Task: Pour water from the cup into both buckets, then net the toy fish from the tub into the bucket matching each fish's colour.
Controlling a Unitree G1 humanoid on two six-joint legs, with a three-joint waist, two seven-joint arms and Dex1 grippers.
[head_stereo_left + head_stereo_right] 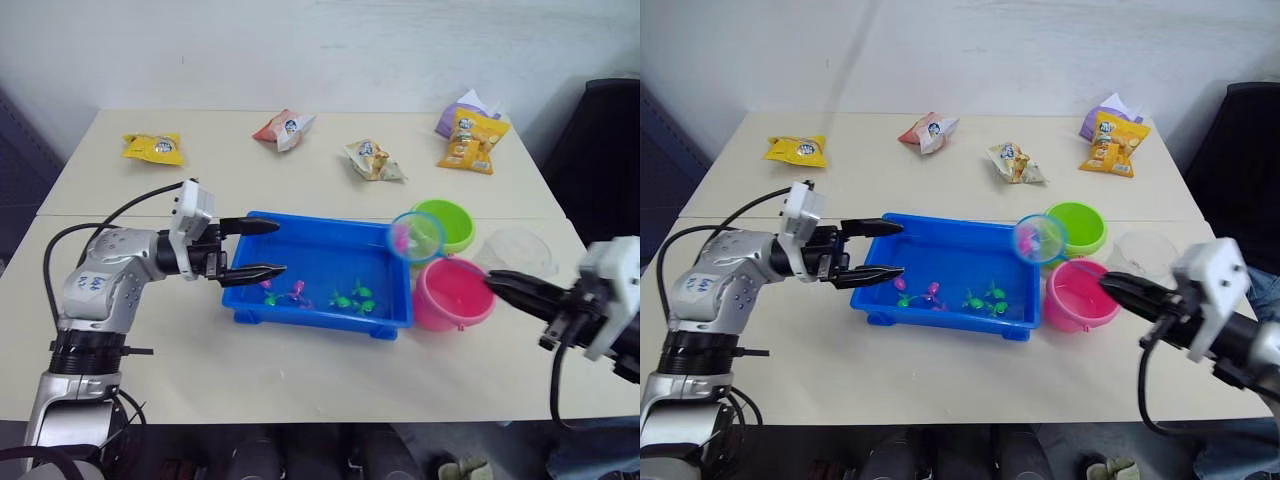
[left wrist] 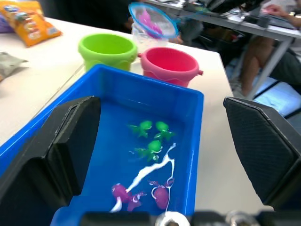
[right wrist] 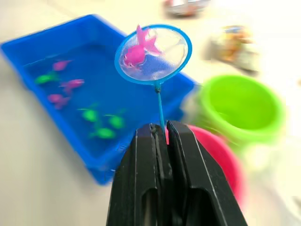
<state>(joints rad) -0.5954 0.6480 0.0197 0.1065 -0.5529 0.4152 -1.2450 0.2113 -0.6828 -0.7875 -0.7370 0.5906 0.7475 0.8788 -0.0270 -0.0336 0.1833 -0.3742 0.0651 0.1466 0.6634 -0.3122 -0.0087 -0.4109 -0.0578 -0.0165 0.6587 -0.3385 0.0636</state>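
Right pincer [image 3: 162, 136] clamps the net [image 3: 153, 54] handle; a pink fish [image 3: 137, 52] rides the mesh above the tub [image 1: 300, 305] corner, beside the green bucket [image 1: 445, 222]. Left pincer [image 1: 262, 248] hangs agape at the tub's near end. Risk: tipping early drops the fish into green, not the pink bucket [image 1: 455, 293].

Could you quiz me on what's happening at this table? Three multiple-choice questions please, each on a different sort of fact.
1. Where is the net?
A. lying in the tub
B. held up at the tub's corner by the buckets
C. on the snack bags

2. What colour is the fish in the net?
A. green
B. pink
C. yellow

3. How is the left gripper?
A. open, at the tub's end
B. shut on the cup
C. holding the green bucket

Answers: 1 B, its hoop hangs above the blue tub beside the green bucket. 2 B, a pink fish lies on the mesh. 3 A, its fingers are spread apart and hold nothing.
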